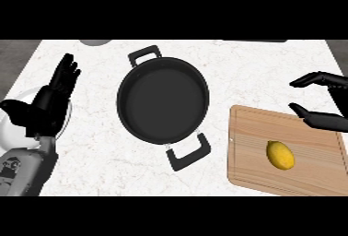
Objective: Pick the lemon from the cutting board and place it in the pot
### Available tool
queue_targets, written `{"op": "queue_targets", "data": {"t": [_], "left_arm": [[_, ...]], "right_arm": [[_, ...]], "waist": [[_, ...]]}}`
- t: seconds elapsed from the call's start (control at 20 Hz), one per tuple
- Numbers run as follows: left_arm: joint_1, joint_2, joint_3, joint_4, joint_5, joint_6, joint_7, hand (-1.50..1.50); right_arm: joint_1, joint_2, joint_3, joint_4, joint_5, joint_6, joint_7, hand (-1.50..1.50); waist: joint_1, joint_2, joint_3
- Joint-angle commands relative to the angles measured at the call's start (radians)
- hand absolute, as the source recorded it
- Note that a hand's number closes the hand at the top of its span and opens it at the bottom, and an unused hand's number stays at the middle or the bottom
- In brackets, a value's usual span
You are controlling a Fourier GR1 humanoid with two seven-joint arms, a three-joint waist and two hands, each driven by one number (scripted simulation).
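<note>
A yellow lemon (280, 154) lies on the wooden cutting board (252, 138) at the lower right of the counter. The black two-handled pot (163, 99) stands in the middle, to the left of the board, with nothing inside it. My right hand (325, 99) comes in from the right edge, above and behind the board, open, with thumb and fingers spread apart; it holds nothing and is clear of the lemon. At the left edge my left hand (51, 94) rests open with fingers pointing up.
A white plate (14, 131) lies at the left edge, partly under my left forearm. A grey round object (95, 42) shows at the counter's far edge. White marble counter (88, 152) lies between pot and plate.
</note>
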Motion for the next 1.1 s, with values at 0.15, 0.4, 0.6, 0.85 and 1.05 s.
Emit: {"op": "queue_targets", "data": {"t": [0.15,0.4,0.6,0.85,1.05], "left_arm": [[0.034,-0.037,0.033,-0.053,0.037,0.064,0.093,0.0],[0.008,-0.007,0.084,-0.028,0.063,0.033,0.118,0.0],[0.036,-0.057,0.036,-0.046,0.011,0.084,0.098,0.0],[0.036,-0.048,0.055,-0.047,0.025,0.062,0.088,0.0],[0.078,-0.046,0.043,-0.138,0.014,0.089,0.156,0.0]], "right_arm": [[0.049,0.004,-0.053,0.342,0.016,0.172,-0.5,-1.5],[-0.086,-0.092,-0.025,0.51,0.114,0.28,-0.64,-1.5],[-0.136,-0.148,0.125,0.403,0.232,0.283,-0.48,-1.5],[-0.156,-0.225,0.272,0.299,0.377,0.278,-0.404,-1.5],[-0.135,-0.228,0.369,0.23,0.481,0.238,-0.341,-1.5]], "waist": [[-0.006,-0.011,0.003],[-0.023,-0.015,-0.001],[-0.024,-0.02,-0.004],[-0.035,-0.023,-0.005],[-0.037,-0.028,-0.004]]}}
